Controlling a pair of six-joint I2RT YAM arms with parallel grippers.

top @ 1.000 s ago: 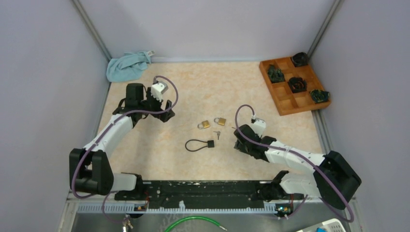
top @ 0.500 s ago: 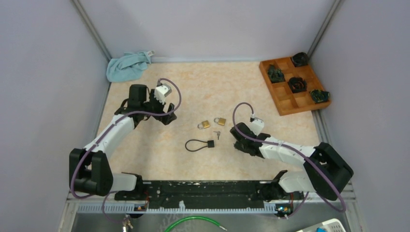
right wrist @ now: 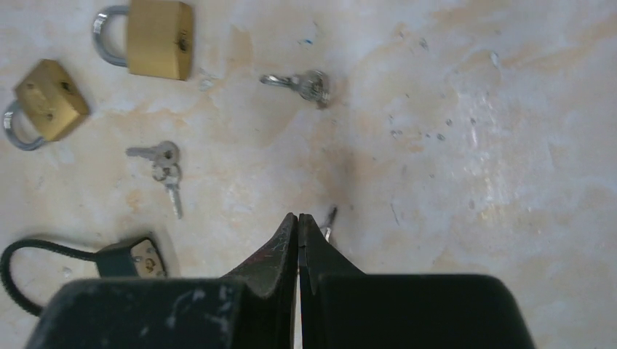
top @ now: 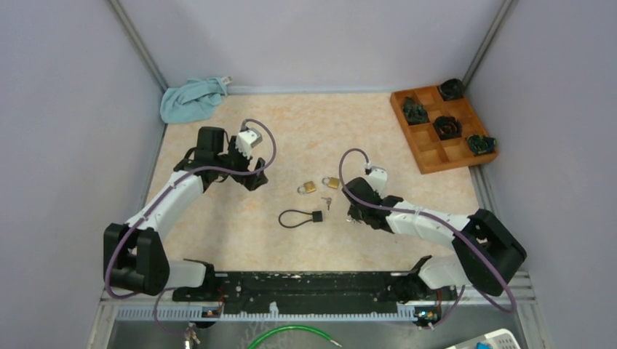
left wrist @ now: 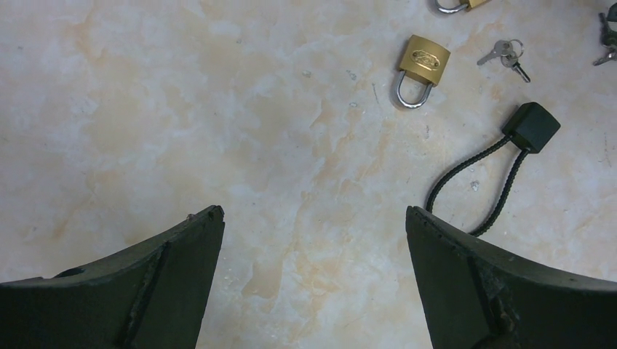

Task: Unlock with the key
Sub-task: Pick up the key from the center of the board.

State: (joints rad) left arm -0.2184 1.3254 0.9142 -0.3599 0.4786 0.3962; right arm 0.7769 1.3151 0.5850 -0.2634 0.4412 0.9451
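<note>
I had right gripper (right wrist: 298, 220) pressed together right of the cable lock (right wrist: 131, 256); left gripper (left wrist: 313, 214) spread, well left of it.

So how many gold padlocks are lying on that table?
2. The left padlock lies mid-table, the right padlock close beside it. None seems hidden; the black cable lock is a different kind.

Two padlocks (top: 307, 187), loose keys (top: 327, 203) and a cable lock (top: 298, 217) crowd the middle of the table (top: 240, 240), near the closed right gripper (right wrist: 298, 218). Bare tabletop lies beneath the spread left gripper (left wrist: 313, 218) and toward the tray (top: 440, 154) at far right. A cloth (top: 190, 99) fills the far left corner; walls (top: 73, 109) close three sides.
</note>
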